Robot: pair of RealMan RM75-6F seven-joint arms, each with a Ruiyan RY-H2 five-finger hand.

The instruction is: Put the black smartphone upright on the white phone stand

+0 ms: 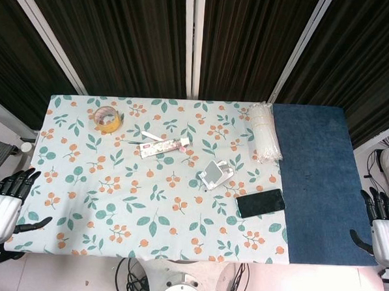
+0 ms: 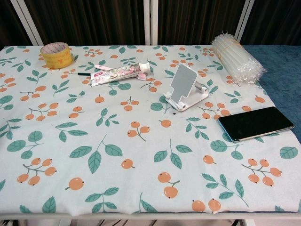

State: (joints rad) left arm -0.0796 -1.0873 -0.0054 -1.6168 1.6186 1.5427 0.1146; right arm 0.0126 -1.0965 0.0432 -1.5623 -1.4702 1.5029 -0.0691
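The black smartphone (image 1: 260, 202) (image 2: 255, 123) lies flat, screen up, on the floral cloth near the edge of the blue mat. The white phone stand (image 1: 215, 174) (image 2: 184, 88) stands just left of and behind it, its back plate tilted up, with nothing on it. My left hand (image 1: 7, 199) hangs off the table's left front corner, fingers spread and holding nothing. My right hand (image 1: 382, 220) sits off the right front corner, fingers apart and also holding nothing. Both hands are far from the phone and show only in the head view.
A roll of yellow tape (image 1: 107, 119) (image 2: 57, 54) sits at the back left. A toothpaste tube (image 1: 162, 146) (image 2: 116, 73) lies mid-table. A bundle of clear straws (image 1: 266, 133) (image 2: 236, 57) rests at the back right. The blue mat (image 1: 316, 184) covers the table's right part.
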